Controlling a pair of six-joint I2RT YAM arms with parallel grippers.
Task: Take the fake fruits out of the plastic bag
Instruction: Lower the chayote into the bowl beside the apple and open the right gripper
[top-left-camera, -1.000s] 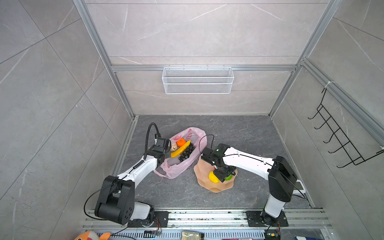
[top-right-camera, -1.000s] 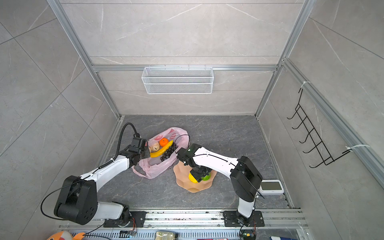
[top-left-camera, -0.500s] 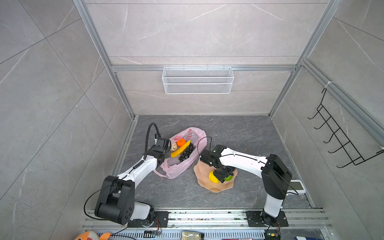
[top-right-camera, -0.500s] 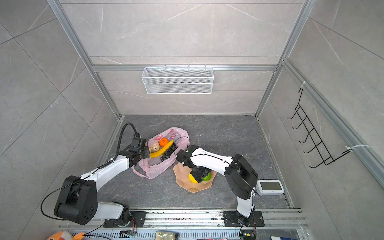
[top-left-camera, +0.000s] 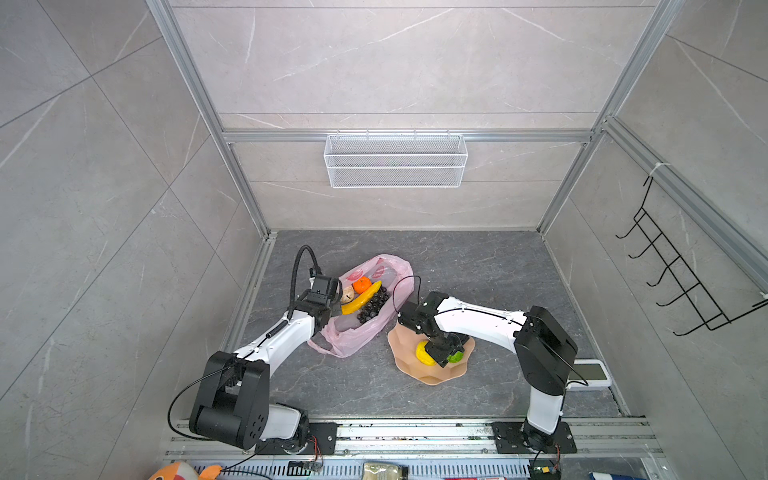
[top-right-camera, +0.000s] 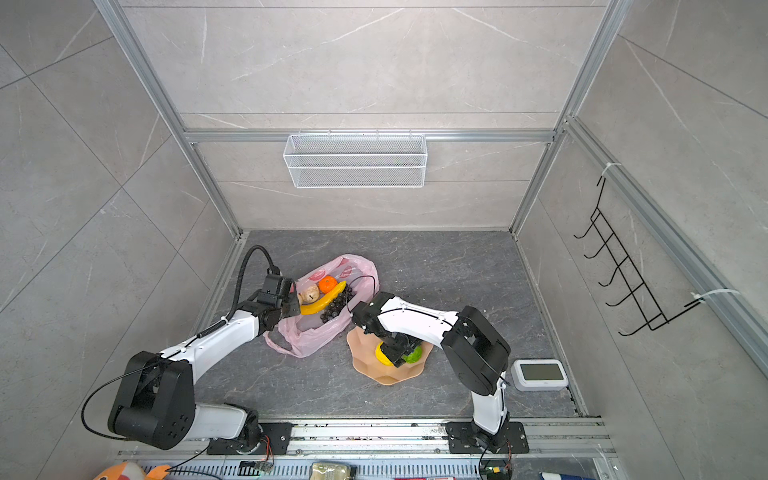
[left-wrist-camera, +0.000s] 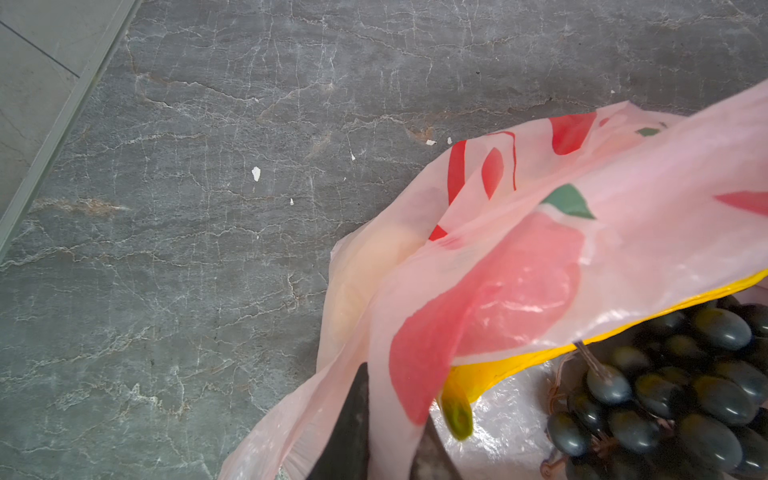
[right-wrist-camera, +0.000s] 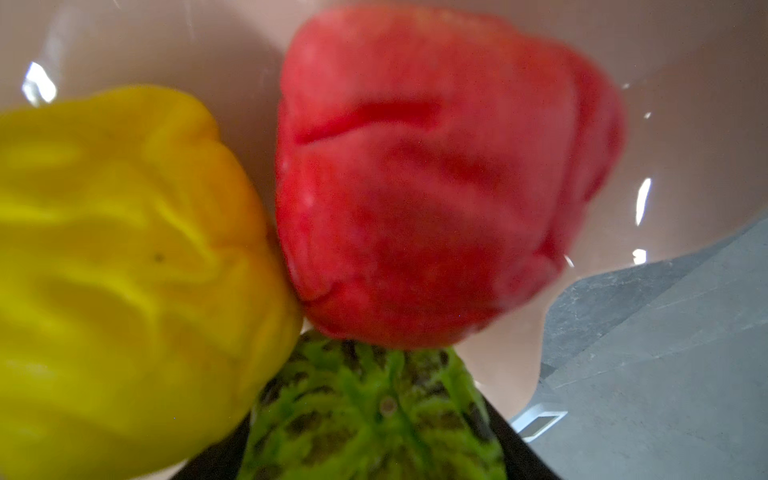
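Left wrist: left fingers (left-wrist-camera: 349, 428) pinch translucent pink plastic bag (left-wrist-camera: 540, 232).
Right wrist: right fingers (right-wrist-camera: 218, 463) flank green plastic fruit (right-wrist-camera: 365, 419); grip unclear.

In a top view, the pink bag (top-left-camera: 376, 328) lay open on the grey tabletop (top-left-camera: 478, 266), with a tangerine (top-left-camera: 362, 284), a banana (top-left-camera: 360, 300), grapes (top-left-camera: 372, 308) and a beige fruit (top-left-camera: 347, 295) inside. The left gripper (top-left-camera: 334, 300) was at its rim. Just beside the bag, the right gripper (top-left-camera: 444, 353) was low over the plate (top-left-camera: 415, 374), between a yellow fruit (top-left-camera: 423, 353) and a green fruit (top-left-camera: 456, 356).
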